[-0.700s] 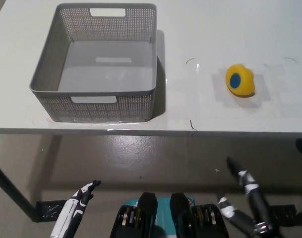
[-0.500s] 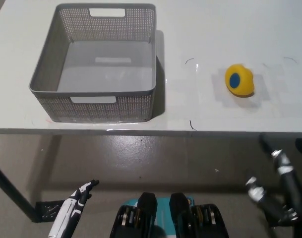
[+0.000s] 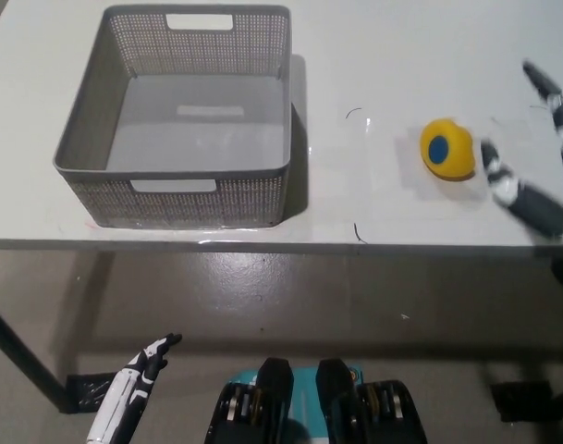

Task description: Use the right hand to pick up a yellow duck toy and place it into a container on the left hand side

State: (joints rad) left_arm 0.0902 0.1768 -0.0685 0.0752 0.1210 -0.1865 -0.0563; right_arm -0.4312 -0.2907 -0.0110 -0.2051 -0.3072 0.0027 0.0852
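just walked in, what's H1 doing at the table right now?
It is going for the yellow duck toy, which sits untouched on the white table. The black right hand is raised over the table's right edge, just right of the duck, fingers spread and holding nothing. The grey mesh basket on the left has nothing in it. The white left hand hangs low below the table edge at the lower left, idle.

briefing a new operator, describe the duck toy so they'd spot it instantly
On the white table, look right of the grey mesh basket. The yellow duck toy lies there alone, just left of the open black right robot hand: small, round, yellow, with a blue spot.
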